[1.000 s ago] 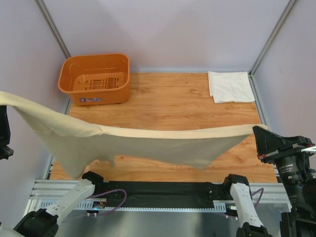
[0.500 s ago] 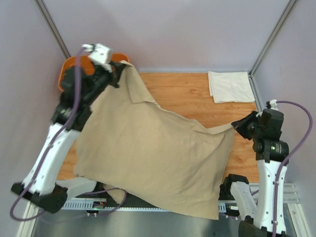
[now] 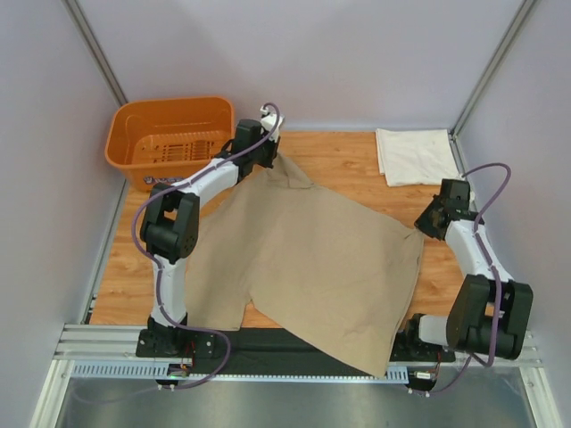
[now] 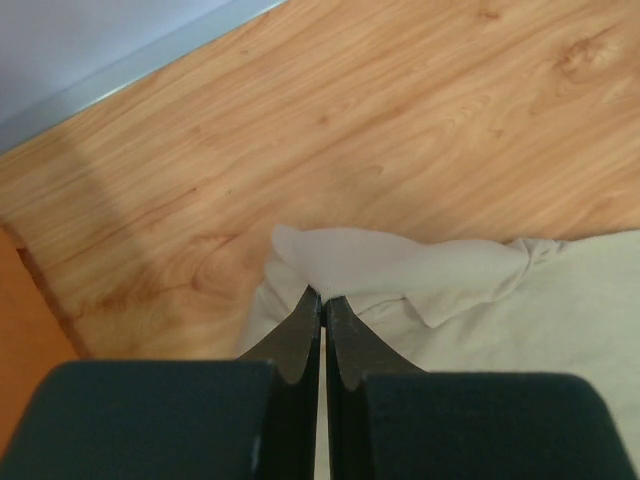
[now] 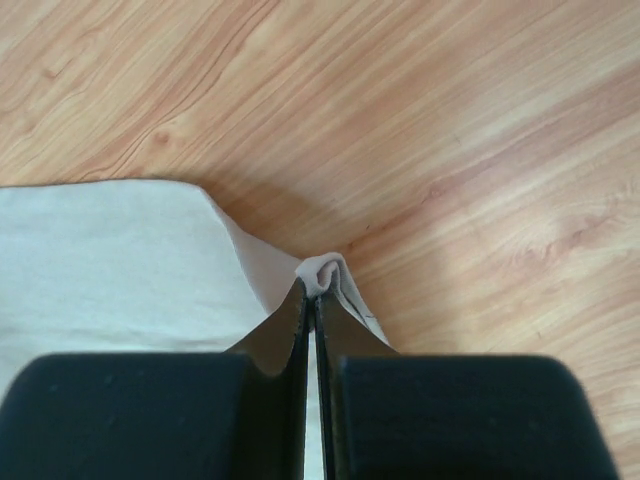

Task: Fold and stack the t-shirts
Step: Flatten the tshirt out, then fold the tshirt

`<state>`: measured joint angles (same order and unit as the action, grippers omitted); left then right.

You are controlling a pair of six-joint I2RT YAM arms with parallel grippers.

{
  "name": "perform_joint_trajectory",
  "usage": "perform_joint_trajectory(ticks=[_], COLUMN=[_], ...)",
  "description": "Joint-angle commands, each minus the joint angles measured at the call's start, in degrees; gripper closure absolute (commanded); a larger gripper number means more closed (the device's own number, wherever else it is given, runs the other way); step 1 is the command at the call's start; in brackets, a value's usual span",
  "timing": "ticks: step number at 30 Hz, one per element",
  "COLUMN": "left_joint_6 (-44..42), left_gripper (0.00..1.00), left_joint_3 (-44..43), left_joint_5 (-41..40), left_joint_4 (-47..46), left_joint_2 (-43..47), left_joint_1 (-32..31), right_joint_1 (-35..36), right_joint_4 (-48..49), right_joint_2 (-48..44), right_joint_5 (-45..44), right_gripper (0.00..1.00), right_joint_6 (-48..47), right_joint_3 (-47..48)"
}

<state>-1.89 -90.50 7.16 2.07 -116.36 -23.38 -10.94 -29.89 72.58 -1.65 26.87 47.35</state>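
A tan t-shirt [image 3: 303, 259] lies spread over the wooden table, its near corner hanging past the front edge. My left gripper [image 3: 268, 156] is shut on its far-left corner beside the basket; the left wrist view shows a bunched fold of the tan t-shirt [image 4: 400, 265] pinched at the tips of the left gripper [image 4: 322, 297]. At the right side my right gripper [image 3: 425, 223] is shut on the shirt's right corner, with a small tuft of the tan t-shirt [image 5: 323, 272] caught at the right gripper [image 5: 312, 295]. A folded cream-white t-shirt [image 3: 415, 156] rests at the back right.
An orange plastic basket [image 3: 172, 141] stands at the back left corner, close to my left arm. Grey walls and metal frame posts enclose the wooden table [image 3: 348, 174]. An aluminium rail [image 3: 98, 343] runs along the near edge.
The shirt, held stretched high above the table a second ago, has been swung forward and laid down flat. Both arms have lowered and reached out toward the back, still gripping its corners.
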Motion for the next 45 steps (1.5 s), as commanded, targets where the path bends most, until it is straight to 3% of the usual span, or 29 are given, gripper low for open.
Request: perform_joint_trajectory(ticks=[1, 7, 11, 23, 32, 37, 45], left_joint_6=[-0.8, -1.1, 0.3, 7.5, 15.9, 15.0, 13.2], left_gripper=[1.0, 1.0, 1.0, 1.0, 1.0, 1.0, 1.0], left_joint_3=[-6.6, -7.1, -9.2, -16.0, -11.2, -6.6, -6.4], left_joint_5=[1.3, 0.9, 1.2, 5.2, 1.5, -2.9, -2.3], left_joint_4=[-8.1, -8.6, -4.3, 23.8, 35.8, 39.1, 46.8], left_joint_2=[-1.6, -3.4, -2.1, 3.1, 10.3, 14.9, 14.4], left_joint_1=[1.1, 1.9, 3.1, 4.3, 5.6, 6.1, 7.9], right_joint_1=[-0.2, -0.5, -0.6, -0.5, -0.4, 0.0, 0.6], right_joint_4=[7.4, 6.7, 0.4, -17.7, -23.8, -23.8, -31.8], right_joint_2=[4.1, 9.9, 9.9, -3.7, -11.1, -14.2, -12.3], right_joint_5=[-3.2, -3.5, -3.5, -1.0, 3.8, 6.1, 3.9], right_gripper=[1.0, 1.0, 1.0, 1.0, 1.0, 1.0, 1.0], right_joint_6=[-3.2, -4.1, -2.6, 2.7, 0.2, -1.4, 2.0], right_joint_3=[4.5, 8.4, 10.9, 7.5, 3.8, 1.0, 3.0])
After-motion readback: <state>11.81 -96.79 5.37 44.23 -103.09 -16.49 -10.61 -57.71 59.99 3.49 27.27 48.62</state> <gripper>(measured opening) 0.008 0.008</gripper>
